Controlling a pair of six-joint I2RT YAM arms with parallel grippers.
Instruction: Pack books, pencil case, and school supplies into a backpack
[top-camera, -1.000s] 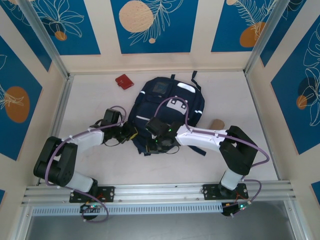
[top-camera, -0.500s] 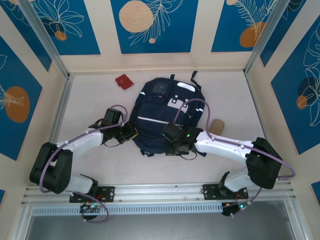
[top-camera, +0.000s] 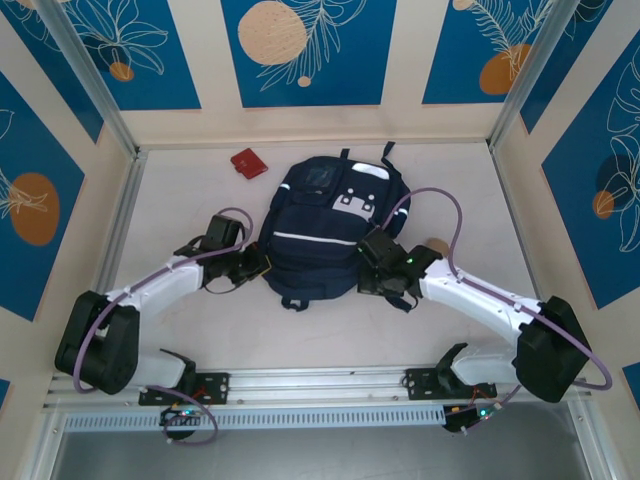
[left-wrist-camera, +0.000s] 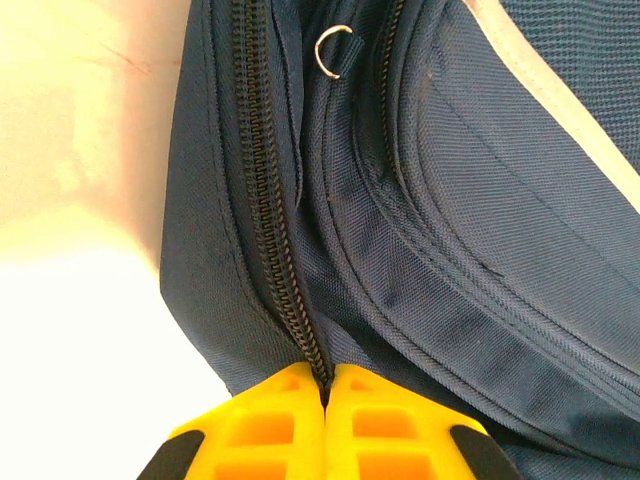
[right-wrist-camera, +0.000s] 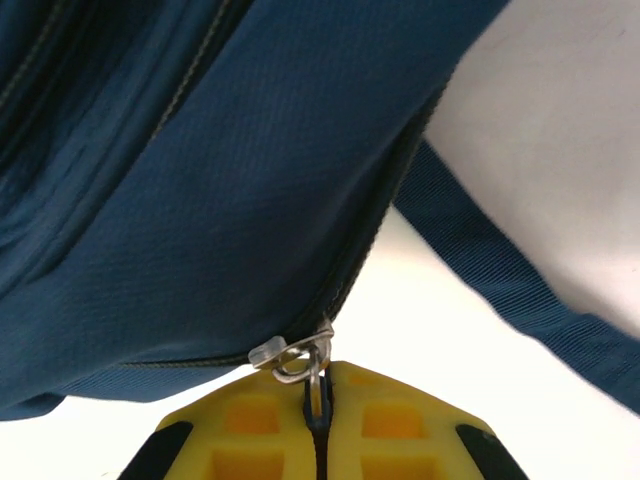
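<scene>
The navy backpack (top-camera: 320, 235) lies flat mid-table, white stripe across its front. My left gripper (top-camera: 262, 268) is at its near-left corner, its yellow fingers (left-wrist-camera: 270, 420) shut on the zipper seam (left-wrist-camera: 270, 230) of the backpack (left-wrist-camera: 480, 200). My right gripper (top-camera: 366, 276) is at the near-right edge. In the right wrist view my right gripper (right-wrist-camera: 318, 378) is shut on the metal zipper pull (right-wrist-camera: 300, 355), which hangs from the zipper of the backpack (right-wrist-camera: 230, 180). The books are out of view.
A small red flat case (top-camera: 248, 163) lies at the back left of the table. A tan roll (top-camera: 436, 246) sits right of the backpack, just behind my right arm. A blue strap (right-wrist-camera: 500, 280) trails over the table. A metal ring (left-wrist-camera: 335, 50) hangs on the bag's side.
My right gripper has travelled to the right along the backpack's near edge with the zipper pull in it. The left gripper has held its place on the seam.
</scene>
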